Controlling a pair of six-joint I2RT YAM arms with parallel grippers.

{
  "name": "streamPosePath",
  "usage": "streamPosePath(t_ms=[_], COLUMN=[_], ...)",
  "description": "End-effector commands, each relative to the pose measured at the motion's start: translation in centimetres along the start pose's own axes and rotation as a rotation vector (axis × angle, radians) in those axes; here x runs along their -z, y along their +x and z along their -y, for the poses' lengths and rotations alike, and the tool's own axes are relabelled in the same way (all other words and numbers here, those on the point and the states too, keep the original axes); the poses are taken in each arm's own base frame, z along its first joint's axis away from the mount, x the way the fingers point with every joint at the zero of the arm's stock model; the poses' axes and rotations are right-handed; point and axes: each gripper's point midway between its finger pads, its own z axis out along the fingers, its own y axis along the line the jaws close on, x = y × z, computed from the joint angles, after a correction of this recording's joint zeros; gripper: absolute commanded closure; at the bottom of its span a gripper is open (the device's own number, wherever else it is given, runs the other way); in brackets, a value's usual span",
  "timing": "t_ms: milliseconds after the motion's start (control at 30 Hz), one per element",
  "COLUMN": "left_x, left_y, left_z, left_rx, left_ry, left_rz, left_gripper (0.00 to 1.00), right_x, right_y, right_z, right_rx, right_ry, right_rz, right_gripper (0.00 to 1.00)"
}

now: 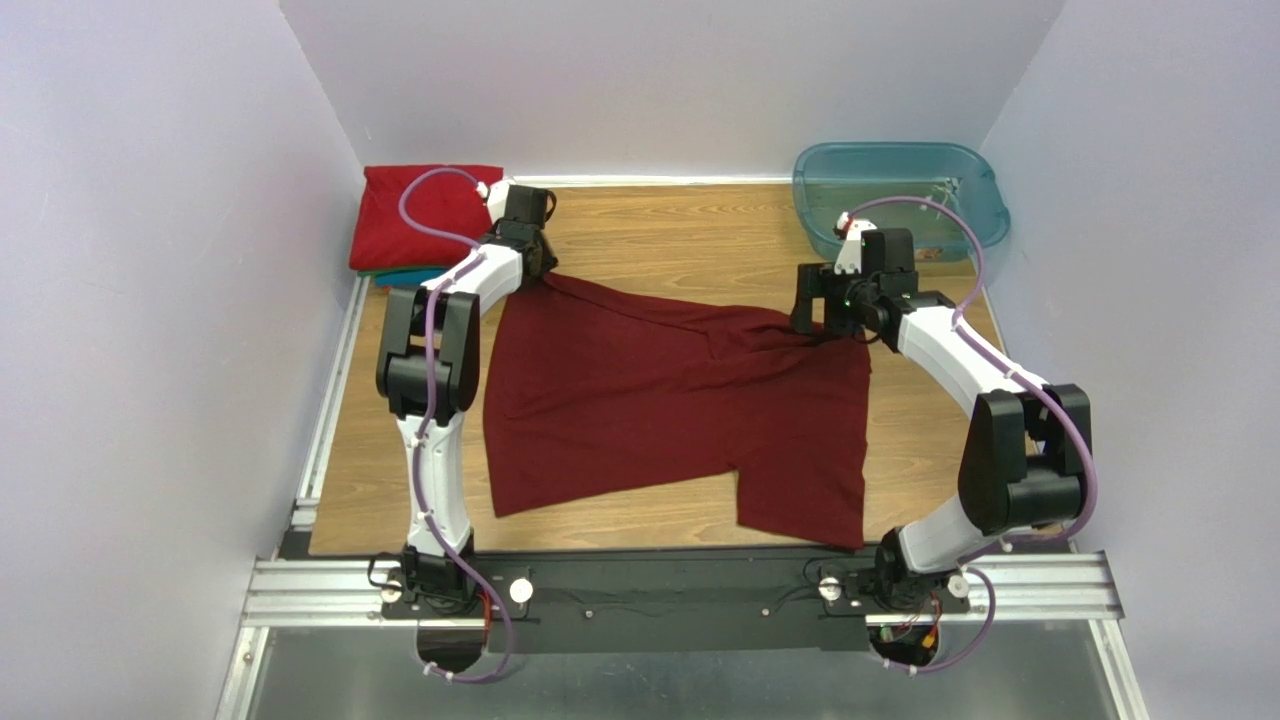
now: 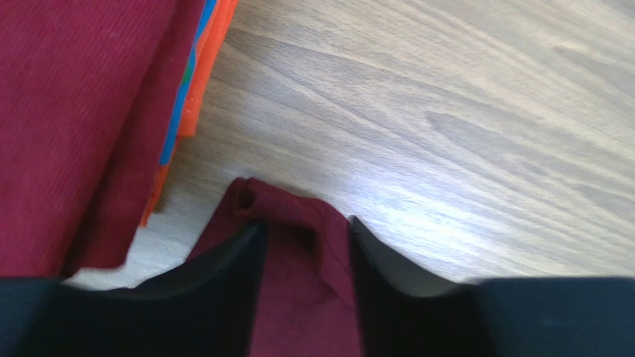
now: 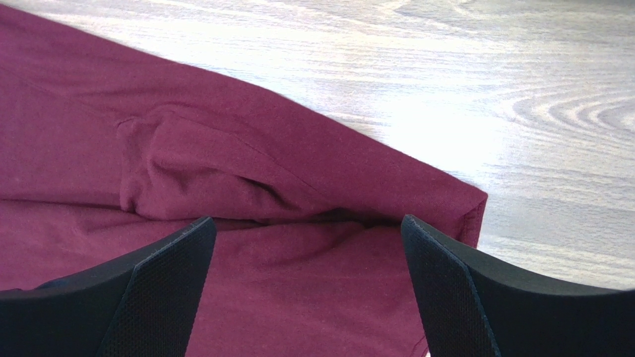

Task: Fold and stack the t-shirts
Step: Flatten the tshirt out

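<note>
Several folded cloth t-shirts [image 1: 425, 213], red over teal and orange, sit stacked at eleven o'clock. Just beside them the left gripper [image 2: 304, 225] pinches a corner of the plain dark maroon t-shirt [image 1: 661, 405] spread at centre. Its two-o'clock edge lies under the wide-spread right gripper [image 3: 307, 224].

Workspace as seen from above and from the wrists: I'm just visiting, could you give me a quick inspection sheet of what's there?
Surface: wooden table, bare wood around the cloth.
Job's things: maroon t-shirt spread mid-table, partly folded over; folded stack in the far left corner, red on top, orange and teal edges beneath.
Clutter: teal tub in the far right corner; contents too small to tell.
Grippers: left gripper shut on a corner of the maroon t-shirt; right gripper open over its other far corner.
Cables: purple cables run along both arms.
Surroundings: plain pale walls on three sides; metal rail at the near edge.
</note>
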Motion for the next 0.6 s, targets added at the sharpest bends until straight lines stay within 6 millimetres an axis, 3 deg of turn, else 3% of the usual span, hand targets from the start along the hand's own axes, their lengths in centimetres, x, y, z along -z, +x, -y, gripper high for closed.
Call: streamPosePath(t_ms=[0,67,267,367,433,567], left_x=[-0.5,-0.5,0.3,0.9,1.2,1.9], left_y=[-0.7,-0.8,-1.5,-1.8,-1.8,-2.0], left_z=[0.1,0.1,-0.4,-0.4,-0.2,-0.1], left_rx=[-0.001,-0.002,-0.015,-0.012,-0.010,-0.009], left_ry=[0.010,0.013,0.017,0.035,0.055,0.074], left_rz=[0.001,0.004,0.027,0.042,0.044,0.054], left_gripper=[0.79,0.99,1.00,1.00,1.00,1.00], right_x=[-0.5,-0.8,-2.0,-2.5,-2.7,-2.9], right_y=[-0.6,-0.3,1.1,1.8,1.4,0.6], right_z=[-0.4,-0.6,-0.5,1.5,2.2,2.2], right_rx=[0.054,0.057,0.150,0.161,0.151,0.101], right_ry=[-0.004,-0.003,0.073,0.210,0.263,0.289], right_rz=[0.011,0.000,-0.067,-0.113,-0.107,-0.085], right_gripper=[0.00,0.00,0.05,0.12,0.24,0.26])
